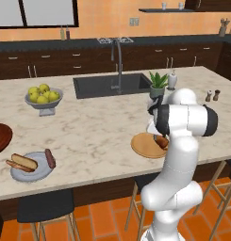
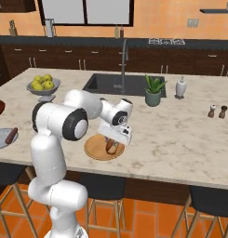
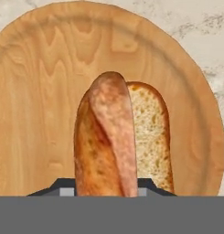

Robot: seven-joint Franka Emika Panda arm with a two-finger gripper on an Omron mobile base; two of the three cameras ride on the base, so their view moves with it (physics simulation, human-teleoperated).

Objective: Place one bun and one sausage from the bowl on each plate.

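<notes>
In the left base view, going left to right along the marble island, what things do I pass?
Dark wooden bowl → grey plate with bun and sausage → pedestal bowl of apples → sink → wooden plate → potted plant → white bottle → two small shakers.

Orange walls [image 1: 103, 23], terracotta floor [image 1: 112, 221]

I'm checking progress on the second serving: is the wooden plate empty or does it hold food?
Holds food: a bun and a sausage lie on the wooden plate.
</notes>
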